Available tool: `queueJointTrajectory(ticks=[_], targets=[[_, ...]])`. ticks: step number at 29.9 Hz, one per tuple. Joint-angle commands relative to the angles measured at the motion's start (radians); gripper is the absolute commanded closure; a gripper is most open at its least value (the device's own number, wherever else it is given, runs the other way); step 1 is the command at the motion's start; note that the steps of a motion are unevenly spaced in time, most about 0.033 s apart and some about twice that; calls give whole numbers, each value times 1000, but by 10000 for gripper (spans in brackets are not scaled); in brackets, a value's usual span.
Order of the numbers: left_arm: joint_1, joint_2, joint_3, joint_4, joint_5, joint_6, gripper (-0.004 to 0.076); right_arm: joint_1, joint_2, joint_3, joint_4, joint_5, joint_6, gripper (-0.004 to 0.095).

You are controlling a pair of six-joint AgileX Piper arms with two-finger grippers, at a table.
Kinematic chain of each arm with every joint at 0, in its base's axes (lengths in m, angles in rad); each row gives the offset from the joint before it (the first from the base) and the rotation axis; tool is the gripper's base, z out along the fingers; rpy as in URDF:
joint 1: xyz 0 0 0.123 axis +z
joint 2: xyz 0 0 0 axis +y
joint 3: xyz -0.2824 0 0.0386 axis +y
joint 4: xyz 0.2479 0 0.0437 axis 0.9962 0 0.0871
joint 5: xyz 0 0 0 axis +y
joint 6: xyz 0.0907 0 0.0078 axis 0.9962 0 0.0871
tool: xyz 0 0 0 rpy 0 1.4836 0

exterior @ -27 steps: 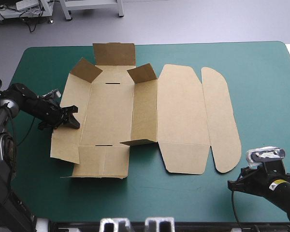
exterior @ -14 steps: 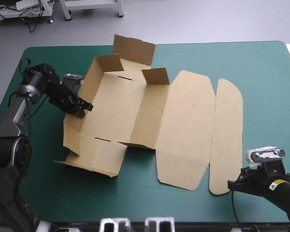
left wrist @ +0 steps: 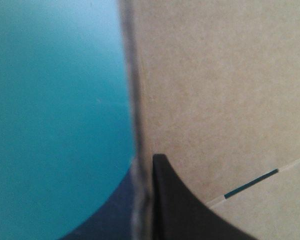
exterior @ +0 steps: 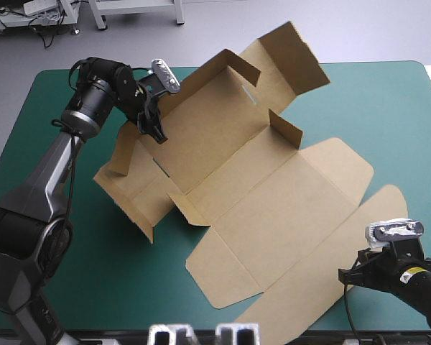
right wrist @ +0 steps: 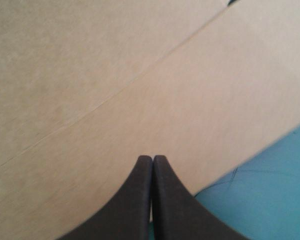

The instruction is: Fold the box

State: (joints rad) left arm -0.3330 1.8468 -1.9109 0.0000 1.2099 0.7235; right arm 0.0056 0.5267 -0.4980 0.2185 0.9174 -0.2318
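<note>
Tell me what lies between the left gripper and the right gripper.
The brown box: in the high view its opened sheet fills the stretch, from the left gripper, shut on a wall, to the right gripper by the lid's edge.

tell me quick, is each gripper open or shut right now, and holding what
Left gripper: shut on the box, clamped on a raised wall.
Right gripper: shut, nothing between its fingers.
</note>
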Motion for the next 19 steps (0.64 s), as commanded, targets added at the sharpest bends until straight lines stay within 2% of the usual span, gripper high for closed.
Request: queueJointTrajectory(ticks=[1,5,9,16,19], targets=[[-93,-53,-74,81,-96,98,734,-6,10,-22,11,-43,-5,928],[-234,-64,-80,262,-166,106,734,-6,10,-43,11,-43,-5,927],[-361,-65,-80,364,-175,87,734,-6,10,-99,1,-43,20,927],[-520,-75,-61,516,-144,-57,734,-6,10,-264,-82,3,139,927],[-548,-98,-6,550,-186,-127,734,-6,11,-342,-111,3,202,927]])
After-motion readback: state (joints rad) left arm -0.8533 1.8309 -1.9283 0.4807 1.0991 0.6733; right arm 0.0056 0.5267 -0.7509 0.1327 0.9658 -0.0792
